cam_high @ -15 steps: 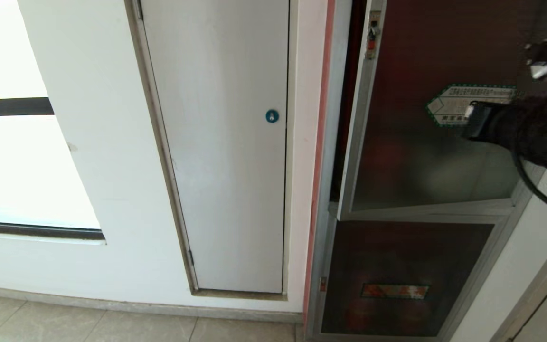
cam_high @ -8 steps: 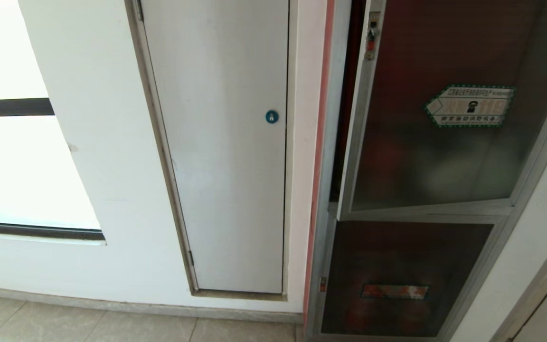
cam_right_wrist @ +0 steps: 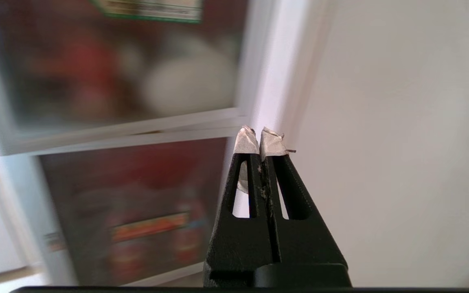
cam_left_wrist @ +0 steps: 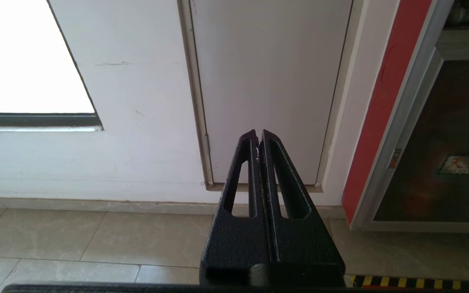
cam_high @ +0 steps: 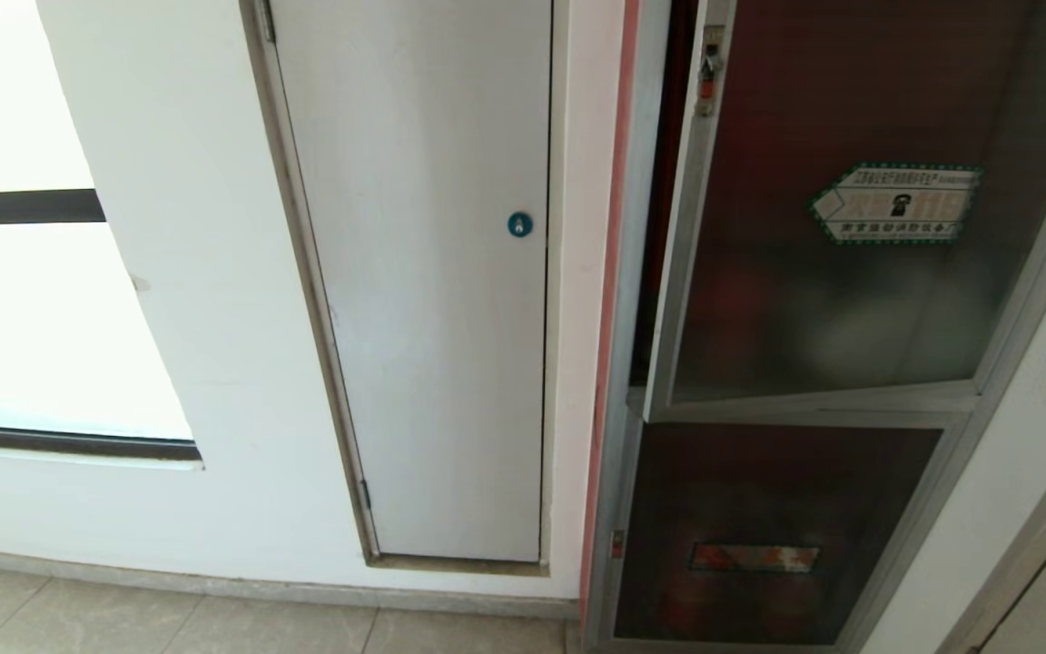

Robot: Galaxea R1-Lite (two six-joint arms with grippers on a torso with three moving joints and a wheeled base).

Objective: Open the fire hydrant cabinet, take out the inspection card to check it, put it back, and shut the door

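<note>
Gone from the head view is the right arm, which a second ago crossed the upper right corner in front of the door's sticker; nothing else there has shifted. The door point(cam_high: 850, 227) — dark tinted glass in a silver frame — stands slightly ajar, its latch edge swung out from the fire hydrant cabinet point(cam_high: 618, 436), leaving a narrow dark gap along the left side. A small red latch point(cam_high: 709, 73) sits on a metal plate near the top of that edge, and a green-bordered sticker point(cam_high: 895, 204) is on the glass. Red and pale shapes show dimly through the glass; the inspection card cannot be made out anywhere.

In its own wrist view the right gripper point(cam_right_wrist: 259, 140) has its taped fingertips point(cam_right_wrist: 246, 143) pressed together, holding nothing and touching nothing, pointing at the white wall just beside the door's lower corner. The left gripper point(cam_left_wrist: 258, 136) is likewise closed and empty — it hangs low, aimed at the foot of the plain white door point(cam_high: 423, 272) with its round blue lock point(cam_high: 520, 223). Below the glass door lies the lower dark panel point(cam_high: 759, 527) with a small label plate point(cam_high: 754, 557).
</note>
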